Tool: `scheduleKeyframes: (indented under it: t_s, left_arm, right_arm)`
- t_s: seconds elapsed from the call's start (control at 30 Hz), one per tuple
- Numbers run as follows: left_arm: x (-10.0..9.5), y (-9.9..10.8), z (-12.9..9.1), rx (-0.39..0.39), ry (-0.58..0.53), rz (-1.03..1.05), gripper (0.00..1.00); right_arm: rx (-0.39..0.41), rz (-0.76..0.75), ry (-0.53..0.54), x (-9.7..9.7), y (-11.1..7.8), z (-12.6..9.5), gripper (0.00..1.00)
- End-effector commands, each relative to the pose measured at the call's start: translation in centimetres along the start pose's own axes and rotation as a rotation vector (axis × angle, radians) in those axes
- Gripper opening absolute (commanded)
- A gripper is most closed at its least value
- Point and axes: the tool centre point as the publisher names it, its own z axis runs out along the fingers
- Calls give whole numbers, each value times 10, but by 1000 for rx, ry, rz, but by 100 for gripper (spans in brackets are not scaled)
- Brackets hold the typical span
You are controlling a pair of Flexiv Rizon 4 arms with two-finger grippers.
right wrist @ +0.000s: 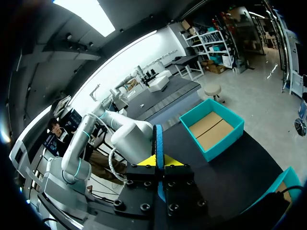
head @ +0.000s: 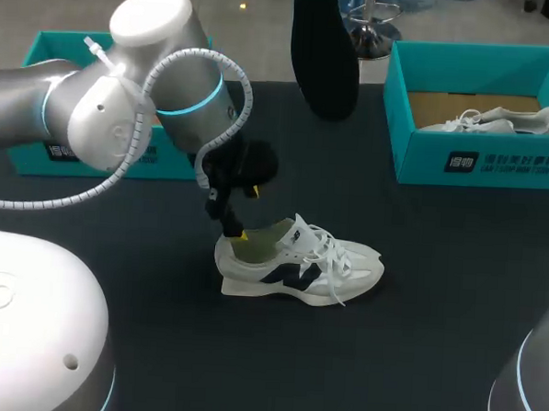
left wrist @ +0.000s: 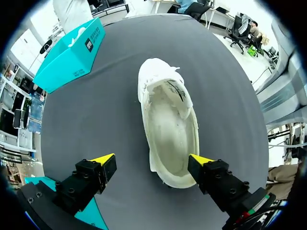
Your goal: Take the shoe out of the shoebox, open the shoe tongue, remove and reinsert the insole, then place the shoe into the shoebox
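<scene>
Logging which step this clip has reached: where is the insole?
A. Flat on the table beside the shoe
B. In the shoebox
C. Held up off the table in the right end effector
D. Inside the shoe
C: the right end effector is shut on the dark insole, holding it on edge above the table, and the left wrist view shows the inside of the shoe pale and bare.

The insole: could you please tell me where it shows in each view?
Head view: the dark insole hangs at top middle.
Left wrist view: not in it.
Right wrist view: edge-on, clamped in the right tool.
Shared landmark: the left arm, behind the insole in the right wrist view.
</scene>
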Motion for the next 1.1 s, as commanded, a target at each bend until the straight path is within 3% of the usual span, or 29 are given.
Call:
scheduleKeyframes:
  t_s: [0.03,0.23,0.3,0.93,1.1]
  left_arm:
    - [-12,-9,36,-20,22,-9,100]
    - [-11,-11,64,-39,57,-4,100]
    - [-8,-10,67,-29,69,0,0]
    - [-2,-10,66,22,100,74,0]
    - [-3,-16,56,56,128,187,0]
  right_arm:
    - [2,1,-2,0,1,0,0]
    - [2,1,-2,0,1,0,0]
    - [2,1,-2,0,1,0,0]
    - [2,1,-2,0,1,0,0]
    - [2,1,-2,0,1,0,0]
